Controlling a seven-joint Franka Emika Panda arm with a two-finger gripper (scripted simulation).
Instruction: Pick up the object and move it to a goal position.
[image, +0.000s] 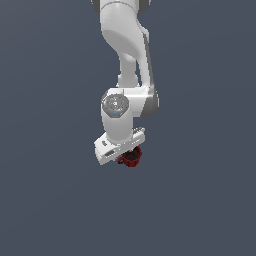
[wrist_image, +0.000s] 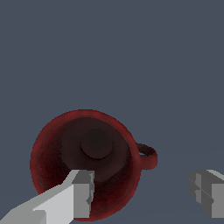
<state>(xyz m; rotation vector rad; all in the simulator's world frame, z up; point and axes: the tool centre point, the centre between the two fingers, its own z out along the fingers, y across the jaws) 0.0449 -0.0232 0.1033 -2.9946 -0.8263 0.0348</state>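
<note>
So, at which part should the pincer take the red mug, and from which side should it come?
Probably the rim wall beside the handle, from above. The mug stands upright with its mouth open to the wrist view. One finger already hangs over the inside, the other outside beyond the loop handle, so the open pincer straddles wall and handle.
</note>
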